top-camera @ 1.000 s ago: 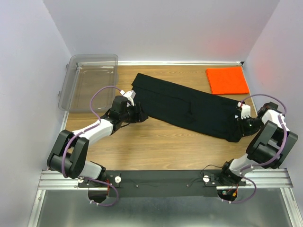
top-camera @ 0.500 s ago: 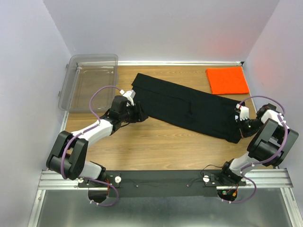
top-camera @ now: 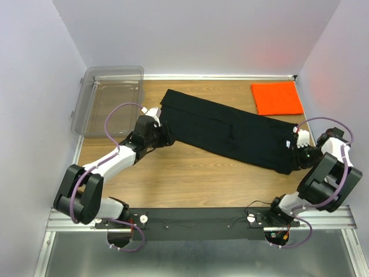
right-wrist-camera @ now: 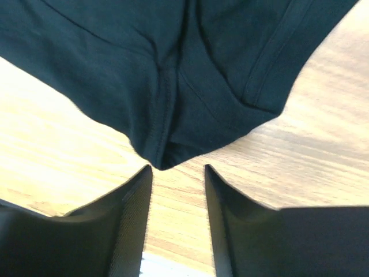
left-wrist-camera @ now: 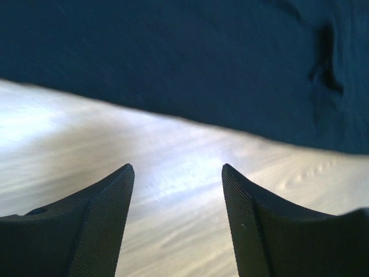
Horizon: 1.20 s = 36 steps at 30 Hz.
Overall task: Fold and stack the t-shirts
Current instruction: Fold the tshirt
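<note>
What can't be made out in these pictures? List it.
Black t-shirt: layers underneath hidden by its own top layer, every view.
Orange t-shirt: too small in the top view to count folds; outside both wrist views.
Left wrist view: the black shirt blurred, cut off by the top edge.

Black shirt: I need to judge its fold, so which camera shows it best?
The top external view: the whole black shirt lies there as a long diagonal band. The left wrist view catches only a straight edge, the right wrist view only one corner with seams.
</note>
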Motion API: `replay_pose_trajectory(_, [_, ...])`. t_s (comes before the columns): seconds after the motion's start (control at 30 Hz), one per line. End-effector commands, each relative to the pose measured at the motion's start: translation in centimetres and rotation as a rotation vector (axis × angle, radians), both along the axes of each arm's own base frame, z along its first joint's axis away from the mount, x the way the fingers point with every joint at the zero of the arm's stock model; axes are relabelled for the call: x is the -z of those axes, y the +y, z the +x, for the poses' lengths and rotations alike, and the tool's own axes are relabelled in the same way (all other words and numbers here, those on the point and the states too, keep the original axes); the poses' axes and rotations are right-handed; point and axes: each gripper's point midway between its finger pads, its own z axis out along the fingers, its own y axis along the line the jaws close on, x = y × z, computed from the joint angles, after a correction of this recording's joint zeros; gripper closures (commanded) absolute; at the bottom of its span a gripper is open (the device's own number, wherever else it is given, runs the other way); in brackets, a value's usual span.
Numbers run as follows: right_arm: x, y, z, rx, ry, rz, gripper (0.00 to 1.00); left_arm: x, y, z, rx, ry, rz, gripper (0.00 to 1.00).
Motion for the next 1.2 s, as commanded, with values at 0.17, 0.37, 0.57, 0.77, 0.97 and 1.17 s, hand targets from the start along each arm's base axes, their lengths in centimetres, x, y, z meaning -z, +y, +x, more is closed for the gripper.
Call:
replay_pose_trajectory(0.17, [-9.9, 5.9, 4.6, -0.113, -0.429, 0.254, 0.3, -5.3, 4.4, 4.8, -0.326, -0.191, -0.007, 0.23])
replay_pose_trajectory(0.37, [-12.9, 12.0, 3.6, -0.268, -0.522, 0.528, 0.25, -0.7, 6.2, 5.5, -0.504, -0.04, -0.085, 0.27])
replay_pose_trajectory(0.57, [-12.6, 11.7, 4.3, -0.226, -0.496, 0.555, 0.25, 2.2, 6.3, 7.7, -0.59, 0.065, -0.078, 0.34])
replay_pose_trajectory(0.77, [-12.1, 11.5, 4.4, -0.219, -0.488, 0.545, 0.25, 5.5, 6.1, 8.5, -0.621, 0.173, -0.032, 0.35])
replay_pose_trajectory(0.97, [-12.1, 11.5, 4.4, -0.224, -0.488, 0.541, 0.25, 6.3, 6.1, 8.9, -0.628, 0.201, -0.019, 0.38])
replay_pose_trajectory(1.17, [-12.4, 11.5, 4.3, -0.235, -0.497, 0.535, 0.25, 6.6, 6.0, 9.0, -0.62, 0.212, -0.003, 0.54])
